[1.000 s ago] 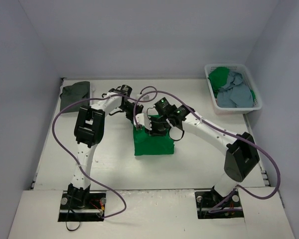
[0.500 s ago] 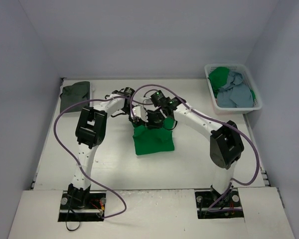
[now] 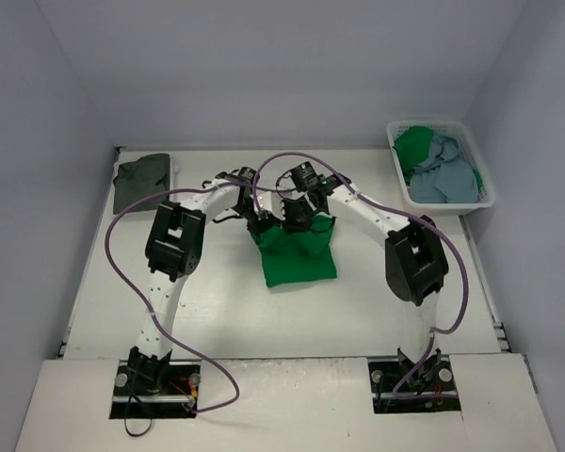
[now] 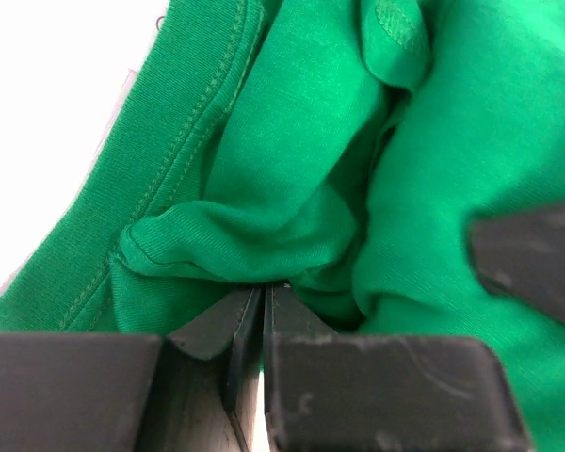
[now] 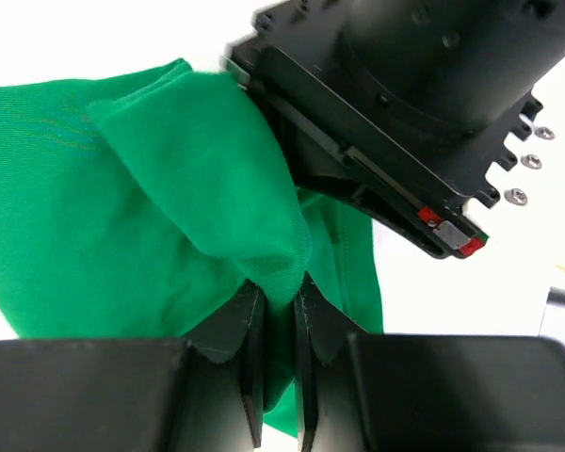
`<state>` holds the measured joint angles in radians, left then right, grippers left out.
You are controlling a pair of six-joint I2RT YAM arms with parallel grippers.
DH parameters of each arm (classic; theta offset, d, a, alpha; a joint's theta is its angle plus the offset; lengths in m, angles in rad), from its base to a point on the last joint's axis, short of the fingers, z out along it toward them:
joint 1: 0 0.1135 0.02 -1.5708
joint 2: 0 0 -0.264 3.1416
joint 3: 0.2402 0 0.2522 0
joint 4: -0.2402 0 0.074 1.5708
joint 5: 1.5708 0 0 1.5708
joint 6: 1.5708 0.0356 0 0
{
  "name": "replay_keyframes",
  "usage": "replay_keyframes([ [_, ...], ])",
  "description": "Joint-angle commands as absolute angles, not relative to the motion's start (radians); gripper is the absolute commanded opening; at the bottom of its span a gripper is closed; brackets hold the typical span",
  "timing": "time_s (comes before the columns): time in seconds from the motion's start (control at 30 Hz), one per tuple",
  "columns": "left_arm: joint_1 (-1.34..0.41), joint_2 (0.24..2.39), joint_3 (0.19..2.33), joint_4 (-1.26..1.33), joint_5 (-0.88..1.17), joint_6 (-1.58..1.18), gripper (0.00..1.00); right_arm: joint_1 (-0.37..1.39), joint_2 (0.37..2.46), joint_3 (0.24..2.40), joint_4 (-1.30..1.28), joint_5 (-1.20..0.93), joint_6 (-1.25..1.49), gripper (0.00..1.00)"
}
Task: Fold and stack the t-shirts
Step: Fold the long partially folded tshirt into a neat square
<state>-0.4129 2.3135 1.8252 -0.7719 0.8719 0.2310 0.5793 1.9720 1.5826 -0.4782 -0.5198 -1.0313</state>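
1. Right claw has drawn toward the far side vs. a sec ago, and the right arm's elbow has swung in leftward. The green t-shirt (image 3: 299,262) went w/ it. Its far edge is now bunched under the claws, the rest lying on the table (image 3: 217,311) at centre.
2. Left claw (image 4: 264,290): jaws pressed together, pinching a fold of green cloth near the stitched hem. Right claw (image 5: 278,287): nearly closed, nipping a peak of the same shirt.
3. Why, prob.: two grips side by side on one edge let the pair carry it over for a fold w/o sagging.
4. Dark grey t-shirt (image 3: 141,179) lies at the far-left corner, likely the stack spot. Basket (image 3: 440,123) at far right holds a second green shirt (image 3: 414,146) & a blue-grey shirt (image 3: 449,177), not yet folded.
5. Top view gives the layout, but the arms hide the grips. Wrist views show the pinches close up, and the right wrist view shows the left claw's housing just beside. Neither shows the basket.
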Motion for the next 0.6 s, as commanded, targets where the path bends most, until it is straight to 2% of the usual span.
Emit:
replay_keyframes([
  [0.0,-0.426,2.312,1.848,-0.81,0.864,0.264,0.0,0.543,2.006,1.637,-0.451,-0.494,-1.055,0.0],
  [0.17,-0.426,2.292,1.836,-0.808,0.851,0.27,0.0,0.534,2.045,1.64,-0.448,-0.497,-1.051,0.0],
  [0.23,-0.423,2.283,1.842,-0.819,0.848,0.276,0.01,0.532,2.054,1.643,-0.443,-0.494,-1.04,0.03],
  [0.4,-0.416,2.24,1.853,-0.848,0.835,0.302,0.09,0.522,2.075,1.658,-0.422,-0.503,-0.99,0.1],
  [0.47,-0.413,2.221,1.856,-0.857,0.834,0.314,0.12,0.519,2.071,1.661,-0.402,-0.509,-0.968,0.16],
  [0.5,-0.407,2.217,1.859,-0.868,0.828,0.319,0.12,0.518,2.065,1.657,-0.367,-0.496,-0.954,0.24],
  [0.57,-0.396,2.201,1.873,-0.88,0.83,0.325,0.12,0.518,2.05,1.643,-0.339,-0.483,-0.917,0.34],
])
